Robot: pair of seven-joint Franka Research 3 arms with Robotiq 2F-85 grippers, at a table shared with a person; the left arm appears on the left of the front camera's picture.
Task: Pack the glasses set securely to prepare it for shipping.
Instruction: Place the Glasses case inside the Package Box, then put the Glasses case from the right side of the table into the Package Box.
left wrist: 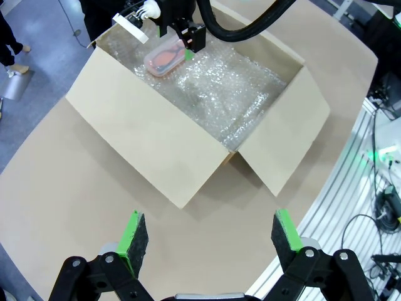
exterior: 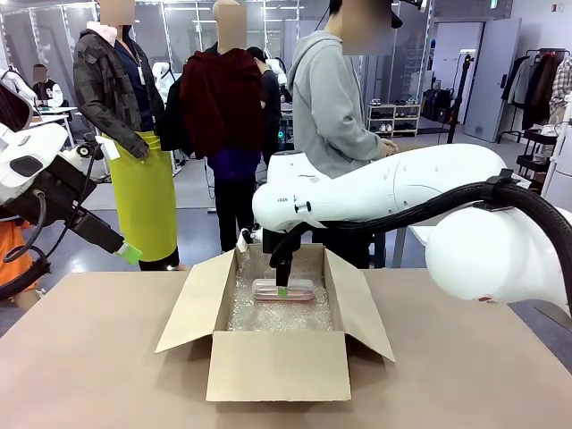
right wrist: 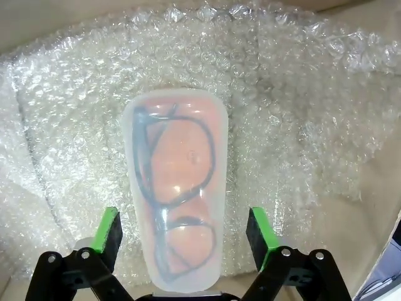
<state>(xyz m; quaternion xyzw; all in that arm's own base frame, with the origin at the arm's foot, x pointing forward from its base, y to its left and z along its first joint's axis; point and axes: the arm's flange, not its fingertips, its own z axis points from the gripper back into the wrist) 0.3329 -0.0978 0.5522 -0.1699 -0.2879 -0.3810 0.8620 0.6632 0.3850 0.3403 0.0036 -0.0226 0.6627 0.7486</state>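
Note:
A pale pink glasses case (right wrist: 178, 188) with a translucent lid lies flat on bubble wrap (right wrist: 288, 106) inside the open cardboard box (exterior: 277, 362); dark-framed glasses show through the lid. My right gripper (right wrist: 185, 229) hangs open right over it, a finger on each side of the case, pads apart from its walls. The front view has the case (exterior: 283, 289) at the box's far end under the right gripper (exterior: 281, 284). My left gripper (left wrist: 210, 232) is open and empty, high over the table's left side; in its view the box (left wrist: 144, 132) and the case (left wrist: 164, 58) lie below.
The box's four flaps (exterior: 192, 304) stand spread open around it. A person in a grey hoodie (exterior: 331, 98) stands at the table's far side. Bare brown tabletop (exterior: 98, 357) surrounds the box.

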